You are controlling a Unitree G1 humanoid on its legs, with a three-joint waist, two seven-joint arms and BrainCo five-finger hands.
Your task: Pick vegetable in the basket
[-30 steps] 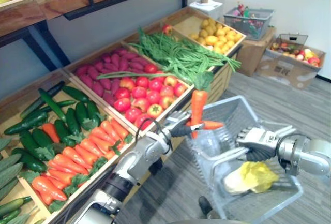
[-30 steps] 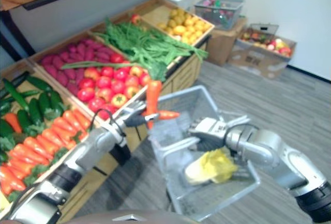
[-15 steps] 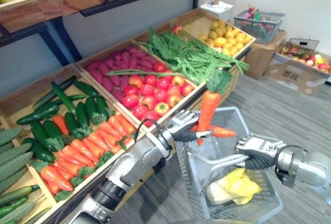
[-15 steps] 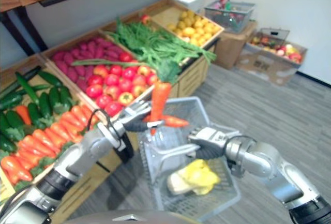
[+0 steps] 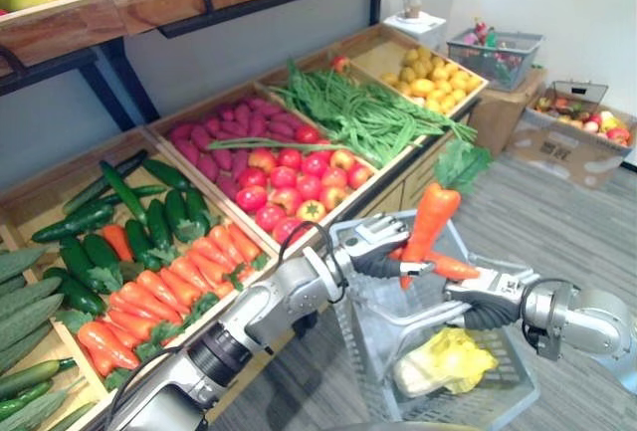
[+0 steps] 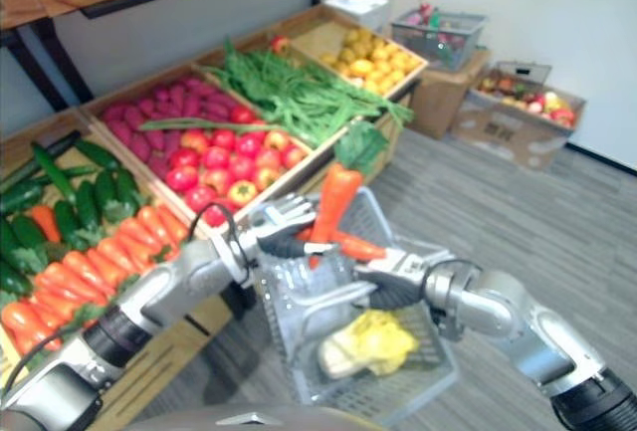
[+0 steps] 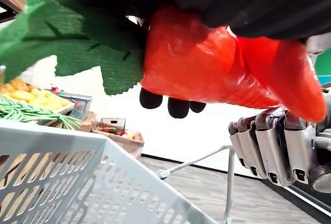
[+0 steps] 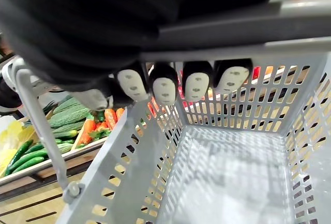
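My left hand (image 5: 370, 249) is shut on two orange carrots. One carrot (image 5: 429, 220) stands tilted upright with green leaves (image 5: 462, 162) on top, and the second carrot (image 5: 453, 267) lies almost level under it. Both hang over the grey plastic basket (image 5: 520, 388). My right hand (image 5: 490, 297) is shut on the basket's handle (image 8: 232, 25), with its fingers (image 8: 192, 84) curled under the bar. A yellow-green leafy vegetable (image 5: 444, 361) lies in the basket. The left wrist view shows the carrots (image 7: 199, 69) close up above the basket's wall (image 7: 77, 177).
Wooden display crates run along the left with cucumbers (image 5: 149, 217), carrots (image 5: 169, 287), tomatoes (image 5: 299, 172), green beans (image 5: 363, 112) and yellow fruit (image 5: 428, 68). A second grey basket (image 5: 495, 48) and a cardboard box of fruit (image 5: 577, 122) stand at the back right. Grey floor lies to the right.
The whole view has shifted. My left hand has carried the two carrots a little to the right, and the upright carrot leans more.
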